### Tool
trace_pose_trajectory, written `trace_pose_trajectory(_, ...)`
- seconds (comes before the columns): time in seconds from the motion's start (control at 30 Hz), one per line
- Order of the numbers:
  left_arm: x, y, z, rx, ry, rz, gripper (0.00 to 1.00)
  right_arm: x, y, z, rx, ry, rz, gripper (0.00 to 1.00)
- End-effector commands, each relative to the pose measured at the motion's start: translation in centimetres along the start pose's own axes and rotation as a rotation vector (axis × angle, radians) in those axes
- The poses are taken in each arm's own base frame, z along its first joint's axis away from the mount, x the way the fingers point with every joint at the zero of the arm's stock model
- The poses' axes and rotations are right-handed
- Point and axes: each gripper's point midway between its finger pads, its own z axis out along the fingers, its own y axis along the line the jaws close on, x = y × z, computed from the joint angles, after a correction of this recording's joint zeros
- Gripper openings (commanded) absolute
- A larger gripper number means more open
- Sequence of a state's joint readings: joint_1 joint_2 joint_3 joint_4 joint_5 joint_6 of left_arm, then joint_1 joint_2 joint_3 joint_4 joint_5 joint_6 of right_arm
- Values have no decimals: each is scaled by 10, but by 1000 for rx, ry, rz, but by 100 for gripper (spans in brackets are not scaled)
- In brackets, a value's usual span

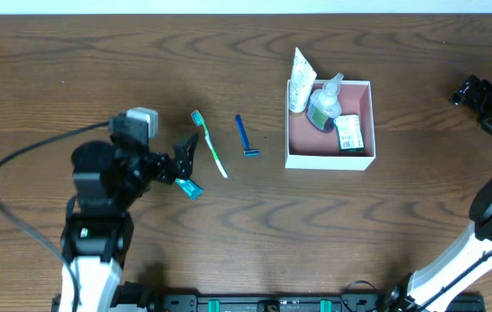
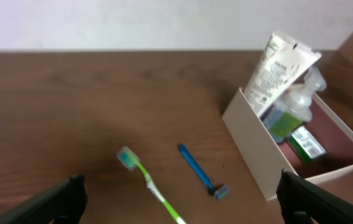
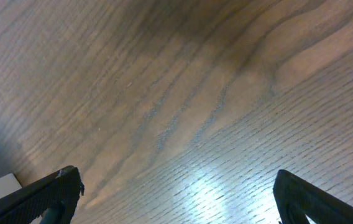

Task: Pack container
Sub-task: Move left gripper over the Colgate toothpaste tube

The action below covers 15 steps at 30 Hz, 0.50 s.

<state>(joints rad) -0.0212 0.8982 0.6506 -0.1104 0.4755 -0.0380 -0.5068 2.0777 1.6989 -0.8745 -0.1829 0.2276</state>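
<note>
**Container.** The container (image 1: pixel 328 161) sits on the right half of the worktop (image 1: pixel 73 61), open side up and part filled. A white tube (image 1: pixel 301 80) leans against its left wall with its top above the rim. I judge it too long to lie flat beside the rest. A pump bottle (image 1: pixel 324 106) and a green-and-white packet (image 1: pixel 348 133) rest on the pink floor next to it.

**Outstanding items.** A green toothbrush (image 1: pixel 210 146) and a blue razor (image 1: pixel 244 136) lie near each other on bare wood to the left of the container, clear of its wall.

**Left pincer** (image 1: pixel 187 167). It is spread wide with nothing between the fingers, well above the worktop. Its camera looks past both loose items toward the container.

**Right pincer** (image 1: pixel 480 100). It is wide and empty at the far right edge, well apart from everything — presumably to leave the left arm room.
</note>
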Motion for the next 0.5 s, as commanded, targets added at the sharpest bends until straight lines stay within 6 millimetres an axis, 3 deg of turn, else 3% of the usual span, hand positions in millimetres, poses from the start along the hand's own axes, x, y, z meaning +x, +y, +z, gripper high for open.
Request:
trace_pose_trajectory(0.0, 6, 16, 15, -55, 68, -147, 98, -2, 1, -9, -2, -20, 10, 99)
trace_pose_trajectory(0.1, 16, 49, 14, -268, 210, -260, 98, -2, 1, -9, -2, -20, 10, 99)
trace_pose_trajectory(0.17, 19, 59, 6, -361, 335, -288, 98, -2, 1, -9, -2, -20, 10, 99)
trace_pose_trajectory(0.3, 6, 56, 11, -361, 425, -318, 98, -2, 1, -9, -2, -20, 10, 99)
trace_pose_trajectory(0.4, 13, 45, 19, -289, 454, -378, 98, -2, 1, -9, -2, -20, 10, 99)
trace_pose_trajectory(0.47, 15, 48, 22, -309, 451, -418, 98, -2, 1, -9, -2, -20, 10, 99)
